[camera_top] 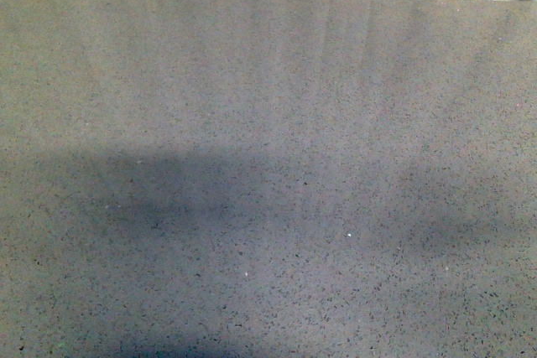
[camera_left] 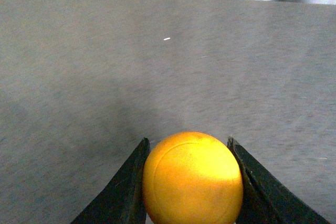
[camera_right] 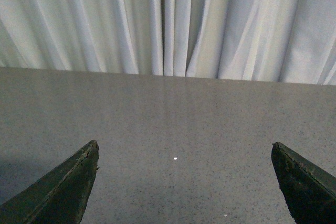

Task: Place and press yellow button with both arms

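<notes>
Left gripper, jaws clamping yellow button

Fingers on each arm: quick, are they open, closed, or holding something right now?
Left fingers: closed on the yellow button.
Right fingers: open, holding nothing.

Dim, grainy views; soft shadows across table; glare on yellow button.

Left tool: two matte black fingers, flat-sided, tapering to narrow tips, inner edges gently curved.
Right tool: two dark, almost black wedge-shaped fingers, pointed tips, edges rough and slightly chipped, faint greenish sheen.
</notes>
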